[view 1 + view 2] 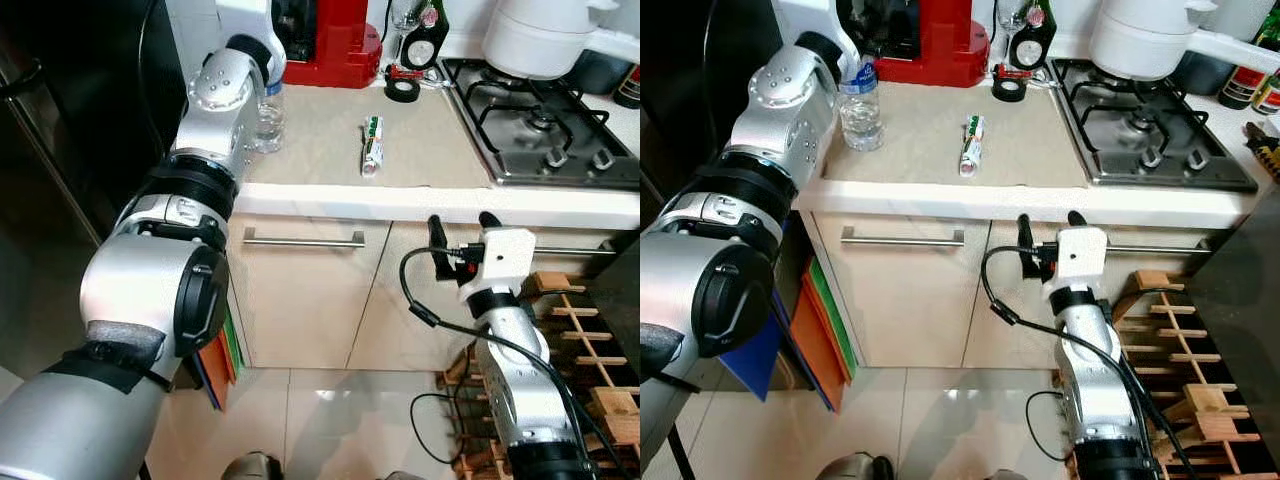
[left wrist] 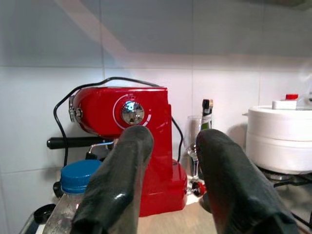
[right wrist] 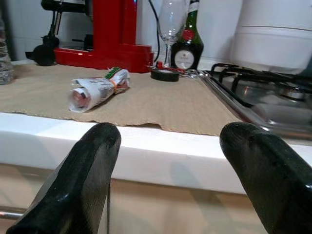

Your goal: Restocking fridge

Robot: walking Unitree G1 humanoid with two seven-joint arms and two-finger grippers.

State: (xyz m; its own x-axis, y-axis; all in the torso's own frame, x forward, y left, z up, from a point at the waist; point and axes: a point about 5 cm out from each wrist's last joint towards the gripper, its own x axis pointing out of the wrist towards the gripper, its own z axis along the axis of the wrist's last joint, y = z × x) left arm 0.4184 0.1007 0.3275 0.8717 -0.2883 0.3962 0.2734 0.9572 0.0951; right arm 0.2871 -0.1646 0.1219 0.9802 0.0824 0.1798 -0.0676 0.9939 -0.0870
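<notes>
Reference landmark: the countertop (image 1: 320, 150). At its left end stands the water bottle (image 1: 860, 100), upright, blue-capped, its long axis vertical, in front of the red coffee machine (image 1: 930, 40). The left gripper (image 2: 170, 185) is raised above that end, fingers slightly apart and holding nothing; in the left wrist view the bottle sits below and to one side of the fingers, not between them. The left arm is judged the nearer arm for the bottle, and the next move would require lowering and aligning the fingers around its body. At the countertop's middle lies a rolled paper packet (image 1: 372, 146), long axis running front to back. The right gripper (image 1: 462, 228) is just below the front edge, fingers wide apart and empty, pointing forward to the right of the packet.
</notes>
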